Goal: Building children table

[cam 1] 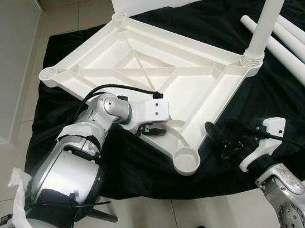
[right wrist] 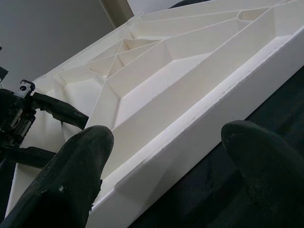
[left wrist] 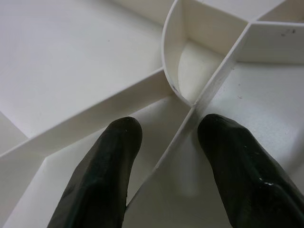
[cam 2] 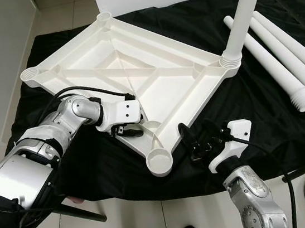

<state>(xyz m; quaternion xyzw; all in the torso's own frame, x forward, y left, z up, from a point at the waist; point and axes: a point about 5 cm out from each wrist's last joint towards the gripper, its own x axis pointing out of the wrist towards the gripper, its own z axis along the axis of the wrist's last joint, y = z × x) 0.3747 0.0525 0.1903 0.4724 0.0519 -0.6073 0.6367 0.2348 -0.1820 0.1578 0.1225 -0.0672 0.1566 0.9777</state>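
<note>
Both fingers (left wrist: pixel 109 166) parted, straddling tabletop (cam 1: pixel 135 65) rib.

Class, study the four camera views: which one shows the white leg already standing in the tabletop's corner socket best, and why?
The right eye view: the standing leg rises from its corner socket on the upturned tabletop, joint plainly visible. The left eye view shows the same, slightly offset. The wrist views show tabletop ribs between black fingers, not this leg.
</note>
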